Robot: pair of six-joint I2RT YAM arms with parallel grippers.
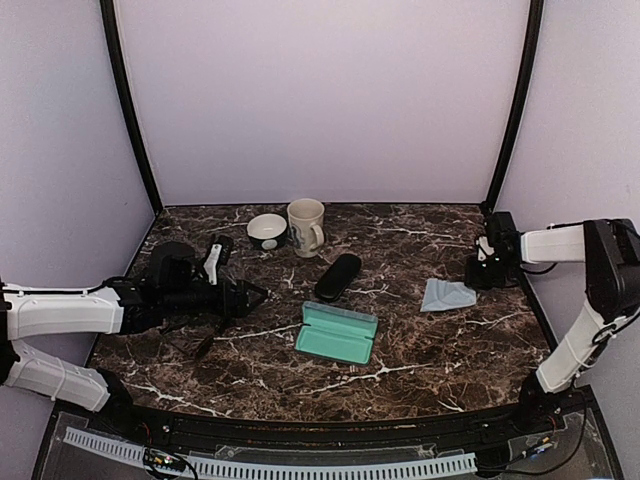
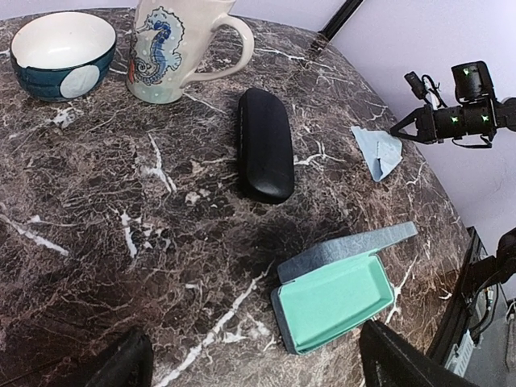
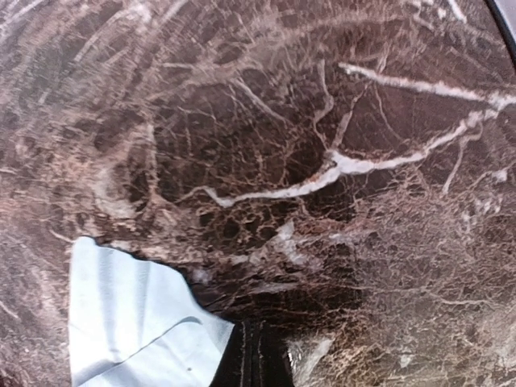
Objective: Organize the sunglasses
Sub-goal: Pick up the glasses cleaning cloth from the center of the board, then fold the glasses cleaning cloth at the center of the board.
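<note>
The marble table (image 1: pixel 430 345) is filling the scene. The L arm (image 1: pixel 70 310) is lying low and nearly level over its left side, reaching in toward the middle. The L claw (image 1: pixel 258 294) is hovering well above the marble, and its fingers (image 2: pixel 121 367) are standing wide apart w/ nothing btw them. The R arm (image 1: pixel 580 330) is rising from the near right corner, folding over and reaching back along the right edge. The R claw (image 1: pixel 478 272) is pointing down at the marble near that edge, w/ its fingers (image 3: pixel 246 359) pressing together.

The open case (image 1: pixel 338 332), teal inside w/ its lid standing up, is lying ahead of the L claw, a bit to the near side and apart from it. The closed black case (image 1: pixel 338 277) is lying ahead of the L claw on the far side. A lane of bare marble is running btw the two cases, straight out from the L claw. The mug (image 1: pixel 306 227) and the bowl (image 1: pixel 267 231) are sitting just beside each other, beyond the L claw near the far edge.

A pale blue cloth (image 3: pixel 129 314) is lying just beside the R claw's tips, on the inward side. The tips are touching its corner, but can't tell if they're pinching it. Bare marble is stretching from there to the cases.

The sunglasses (image 1: pixel 197 342) are showing as a thin dark frame behind the L claw, under the forearm on the near side and well apart from both cases. A 2nd pair isn't making itself out against the marble.
</note>
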